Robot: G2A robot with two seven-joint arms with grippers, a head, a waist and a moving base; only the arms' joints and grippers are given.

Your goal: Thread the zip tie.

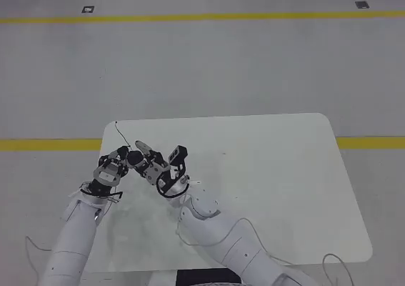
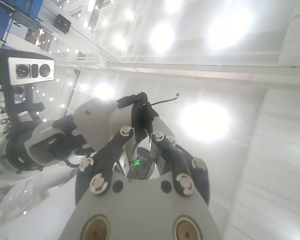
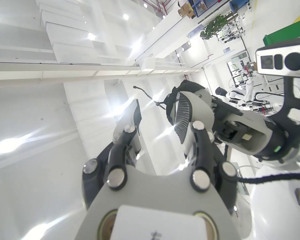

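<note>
A thin black zip tie (image 1: pixel 118 133) sticks up and away from where the two grippers meet, over the left part of the white table (image 1: pixel 295 179). My left gripper (image 2: pixel 141 117) is shut on the zip tie (image 2: pixel 165 101), whose free end curves out past the fingertips. My right gripper (image 3: pixel 158 112) stands open right beside it, its ribbed pad (image 3: pixel 182 118) next to the left gripper's tip. The zip tie (image 3: pixel 145 93) juts out just beyond the right gripper's fingertips. In the top view the left gripper (image 1: pixel 119 154) and right gripper (image 1: pixel 142 151) almost touch.
The table's left edge (image 1: pixel 104 136) lies close to the grippers. Bare table surface stretches to the right. A yellow floor line (image 1: pixel 38 144) runs behind the table.
</note>
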